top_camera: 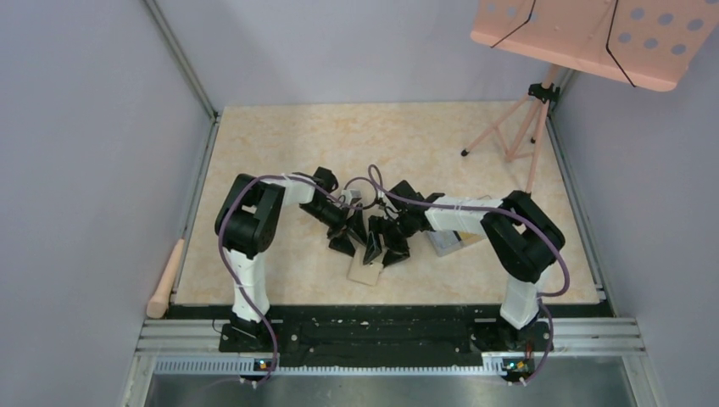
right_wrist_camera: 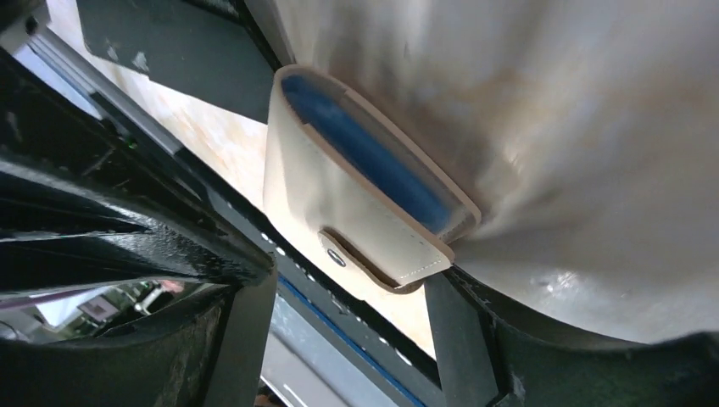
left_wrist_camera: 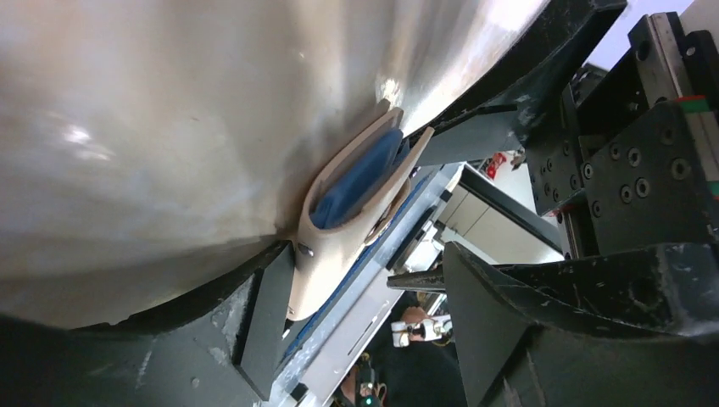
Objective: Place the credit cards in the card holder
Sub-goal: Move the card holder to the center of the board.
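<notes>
My left claw [top_camera: 349, 242] has its fingers apart. The card holder [top_camera: 365, 272] lies on the surface [top_camera: 280, 144] at its 5 o'clock, touching one finger. My right claw [top_camera: 388, 248] straddles it; whether it is clamped, I cannot tell.

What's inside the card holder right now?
Only blue pocket lining shows in the open card holder; no card visible at its mouth. Deeper inside is hidden by the beige walls.

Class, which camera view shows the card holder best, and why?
Right wrist: the card holder shows large, with its blue pocket and snap dot plain. Left wrist shows it edge-on, mouth gaping. Top external shows only a small pale patch, partly covered.
</notes>
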`<state>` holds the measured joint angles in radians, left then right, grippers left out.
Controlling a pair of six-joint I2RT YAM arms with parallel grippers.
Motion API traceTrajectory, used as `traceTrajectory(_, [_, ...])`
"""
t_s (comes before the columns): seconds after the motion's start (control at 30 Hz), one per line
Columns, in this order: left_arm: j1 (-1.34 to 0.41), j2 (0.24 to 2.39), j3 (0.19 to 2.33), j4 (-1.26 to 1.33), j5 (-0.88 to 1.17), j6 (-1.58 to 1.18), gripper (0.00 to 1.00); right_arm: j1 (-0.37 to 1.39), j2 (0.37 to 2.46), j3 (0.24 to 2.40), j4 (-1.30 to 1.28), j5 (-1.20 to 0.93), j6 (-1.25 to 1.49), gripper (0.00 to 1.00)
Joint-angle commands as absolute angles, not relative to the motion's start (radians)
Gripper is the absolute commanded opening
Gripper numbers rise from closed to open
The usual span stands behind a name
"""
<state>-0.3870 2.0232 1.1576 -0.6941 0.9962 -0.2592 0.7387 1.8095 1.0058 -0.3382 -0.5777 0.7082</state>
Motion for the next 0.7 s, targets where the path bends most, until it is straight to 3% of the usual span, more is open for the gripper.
traceTrajectory(0.0, [-0.378, 2.046, 1.217, -0.662, 0.930, -0.321, 0.69, 0.680, 1.857, 1.117, -0.222, -0.536, 0.728, 0.64])
traceTrajectory(0.17, [-0.328, 2.016, 1.269, -0.636, 0.840, -0.382, 0.59, 0.628, 1.888, 1.174, -0.185, -0.538, 0.743, 0.60])
traceTrajectory(0.43, [-0.286, 1.978, 1.301, -0.755, 0.606, -0.330, 0.85, 0.621, 1.905, 1.240, -0.336, -0.389, 0.686, 0.67])
traceTrajectory(0.53, [-0.286, 1.962, 1.266, -0.761, 0.576, -0.319, 0.84, 0.621, 1.910, 1.219, -0.329, -0.401, 0.694, 0.66])
traceTrajectory(0.67, [-0.283, 1.968, 1.200, -0.702, 0.681, -0.329, 0.80, 0.621, 1.919, 1.178, -0.277, -0.438, 0.723, 0.64])
